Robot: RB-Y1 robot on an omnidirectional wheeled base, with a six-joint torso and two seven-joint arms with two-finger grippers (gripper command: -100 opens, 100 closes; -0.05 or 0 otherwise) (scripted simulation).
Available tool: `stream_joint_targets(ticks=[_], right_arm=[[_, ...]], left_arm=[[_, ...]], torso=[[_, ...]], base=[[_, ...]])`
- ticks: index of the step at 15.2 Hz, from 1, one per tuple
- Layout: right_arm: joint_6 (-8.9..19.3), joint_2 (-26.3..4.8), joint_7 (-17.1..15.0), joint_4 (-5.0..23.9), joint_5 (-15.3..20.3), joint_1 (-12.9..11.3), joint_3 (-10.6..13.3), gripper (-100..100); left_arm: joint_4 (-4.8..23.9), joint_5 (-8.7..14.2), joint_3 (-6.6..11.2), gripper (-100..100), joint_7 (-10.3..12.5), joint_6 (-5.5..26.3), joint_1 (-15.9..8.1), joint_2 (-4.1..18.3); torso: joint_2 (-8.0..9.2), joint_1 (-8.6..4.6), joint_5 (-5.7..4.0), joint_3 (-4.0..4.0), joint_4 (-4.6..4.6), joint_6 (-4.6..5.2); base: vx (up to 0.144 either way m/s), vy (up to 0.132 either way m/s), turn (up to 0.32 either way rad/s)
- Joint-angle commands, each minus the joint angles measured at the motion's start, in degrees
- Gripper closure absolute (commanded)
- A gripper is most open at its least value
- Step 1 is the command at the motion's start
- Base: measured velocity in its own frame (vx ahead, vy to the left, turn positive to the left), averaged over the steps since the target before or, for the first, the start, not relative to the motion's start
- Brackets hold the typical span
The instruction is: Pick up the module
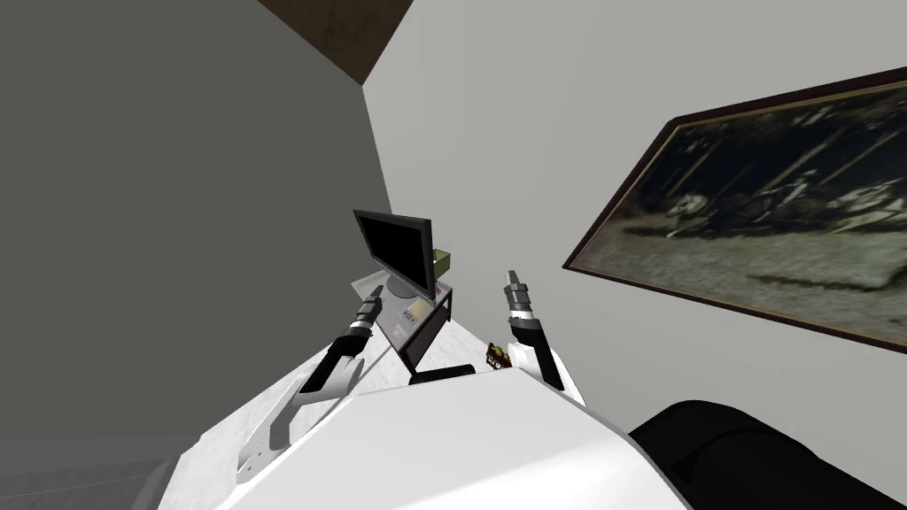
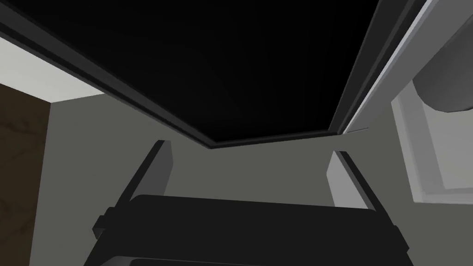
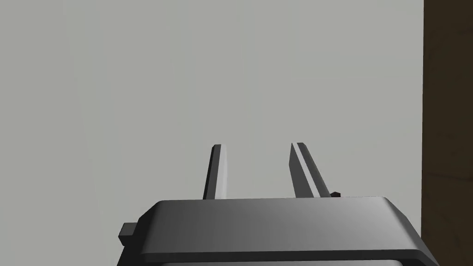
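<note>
Head view: a small desk (image 1: pixel 394 329) stands in the room's corner with a monitor (image 1: pixel 399 248) on it; a small olive box (image 1: pixel 440 261) sits on the desk just behind the monitor's edge, and it is judged to be the module, though its identity cannot be confirmed. The left gripper (image 1: pixel 372 299) hovers over the desk's front, just below the screen; the right gripper (image 1: pixel 512 282) is raised beside the desk, apart from it.

Left wrist view: the left gripper (image 2: pixel 249 154) has its fingers wide apart and empty; the monitor (image 2: pixel 231 69) lies close ahead, its black screen across the line of approach. Procedure: steer the hand round the monitor's side before reaching in; keep the fingers wide; close only when they straddle the box; avoid brushing the screen.

Right wrist view: the right gripper (image 3: pixel 256 148) has its fingers narrowly apart, holding nothing; leave this arm parked.
</note>
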Motion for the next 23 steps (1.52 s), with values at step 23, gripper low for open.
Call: stream_joint_targets(ticks=[23], right_arm=[[0.0,0.0,0.0,0.0,0.0,0.0,0.0,0]], left_arm=[[19.1,9.3,4.78,-100,-6.0,26.0,-6.0,5.1]], torso=[[0.03,-0.02,-0.01,0.02,0.01,0.00]], base=[[0.028,0.011,-0.163]])
